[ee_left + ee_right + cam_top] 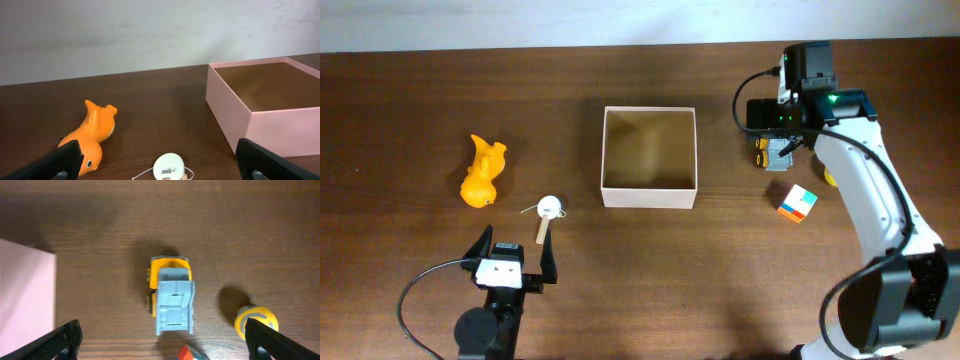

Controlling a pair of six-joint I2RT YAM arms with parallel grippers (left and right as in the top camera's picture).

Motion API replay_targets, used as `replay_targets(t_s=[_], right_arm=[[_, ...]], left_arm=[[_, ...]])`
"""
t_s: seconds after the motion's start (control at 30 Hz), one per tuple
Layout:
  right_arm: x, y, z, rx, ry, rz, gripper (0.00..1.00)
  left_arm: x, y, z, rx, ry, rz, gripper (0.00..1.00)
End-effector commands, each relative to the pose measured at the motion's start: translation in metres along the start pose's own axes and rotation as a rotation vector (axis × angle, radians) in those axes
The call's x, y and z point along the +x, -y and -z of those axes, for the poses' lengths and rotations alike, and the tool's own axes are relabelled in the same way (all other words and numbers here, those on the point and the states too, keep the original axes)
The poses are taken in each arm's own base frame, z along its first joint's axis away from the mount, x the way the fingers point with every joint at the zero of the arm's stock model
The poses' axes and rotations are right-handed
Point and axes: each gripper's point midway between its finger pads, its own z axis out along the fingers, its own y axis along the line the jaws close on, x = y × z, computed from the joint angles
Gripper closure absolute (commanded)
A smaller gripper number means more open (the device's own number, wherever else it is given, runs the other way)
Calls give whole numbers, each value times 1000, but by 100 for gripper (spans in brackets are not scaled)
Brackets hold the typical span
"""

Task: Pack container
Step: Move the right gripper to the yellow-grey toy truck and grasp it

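Observation:
The container, a square open box with white walls and a tan inside, stands mid-table; it also shows in the left wrist view and as a corner in the right wrist view. My right gripper is open and empty, hovering over a yellow and grey toy truck; from overhead the gripper covers part of the truck. My left gripper is open and empty near the front edge, with a white disc on a stick lying just ahead of it, untouched.
An orange animal toy lies left of the container, also in the left wrist view. A colourful cube and a yellow ball lie by the truck. The disc lies front left of the container.

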Motion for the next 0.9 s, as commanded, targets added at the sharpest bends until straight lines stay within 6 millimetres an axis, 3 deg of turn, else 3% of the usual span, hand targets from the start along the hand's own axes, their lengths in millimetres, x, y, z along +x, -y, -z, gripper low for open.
replay_targets(t_s=[0.0,0.2,0.33,0.53,0.87], right_arm=[[1,22,-19,56,-29,-66,2],[19,28,-53,-41,-126,-117,2],[31,18,-73,-111,-180,-27,2],[40,0,-87,-156,-211,54,2],[56,-4,-123,-156,-269,47,3]], left_arm=[[2,1,0,6,2,-15,1],[2,1,0,6,2,-15,1],[2,1,0,6,2,-15,1],[2,1,0,6,2,-15,1],[2,1,0,6,2,-15,1]])
